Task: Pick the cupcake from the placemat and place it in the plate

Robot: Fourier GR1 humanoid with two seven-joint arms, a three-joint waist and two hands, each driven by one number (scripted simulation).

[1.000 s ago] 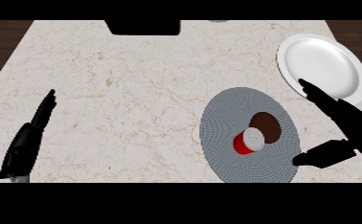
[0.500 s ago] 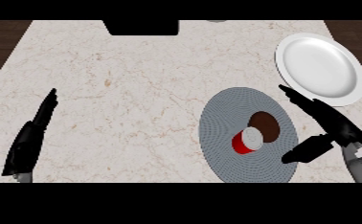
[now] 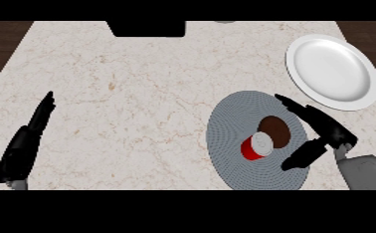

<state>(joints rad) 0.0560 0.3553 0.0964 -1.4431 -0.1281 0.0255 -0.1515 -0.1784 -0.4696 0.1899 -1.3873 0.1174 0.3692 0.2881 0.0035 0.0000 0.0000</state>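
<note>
- The counter (image 3: 147, 92) carries a white plate (image 3: 330, 72) near its right edge, bare inside, and a round grey placemat (image 3: 228, 127) at the front right.
- The right hand (image 3: 323, 132) is spread wide over the placemat's right rim, fingers above and thumb below, holding nothing.
- The left hand (image 3: 26, 142) rests open by the left edge.
- The cupcake (image 3: 266, 136) lies tipped on its side mid-placemat, just beside the right hand; it looks light and crushable, best pinched at the red wrapper.
</note>
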